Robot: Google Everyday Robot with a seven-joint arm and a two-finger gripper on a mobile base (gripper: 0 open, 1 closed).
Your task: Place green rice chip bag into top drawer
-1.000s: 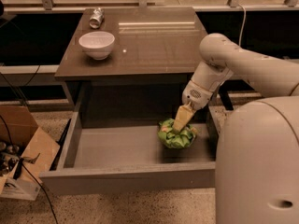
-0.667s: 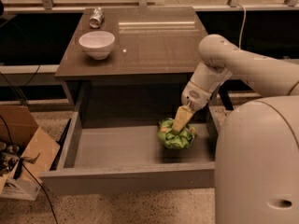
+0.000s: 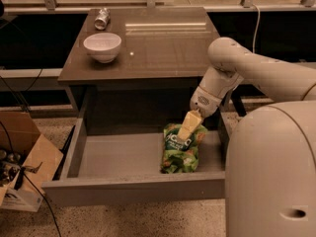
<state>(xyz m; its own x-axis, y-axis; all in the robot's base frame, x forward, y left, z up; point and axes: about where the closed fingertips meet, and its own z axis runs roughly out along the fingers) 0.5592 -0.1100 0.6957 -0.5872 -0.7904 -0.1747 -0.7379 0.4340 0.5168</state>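
One high camera by robot's body [image 3: 271,177], facing down at table [image 3: 168,48], jaws in top drawer [image 3: 128,190] mid-frame.

Arm bent downward, gripper [image 3: 185,134] low, pointing down

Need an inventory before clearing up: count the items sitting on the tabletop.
2. A white bowl sits near the left edge; a metal can lies at the back left. The end effector is down in the open top drawer, at the green rice chip bag.

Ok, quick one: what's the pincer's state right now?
Pincer: low in the wide grey top drawer, touching the crinkly bright-green rice chip bag; open or closed cannot be told.
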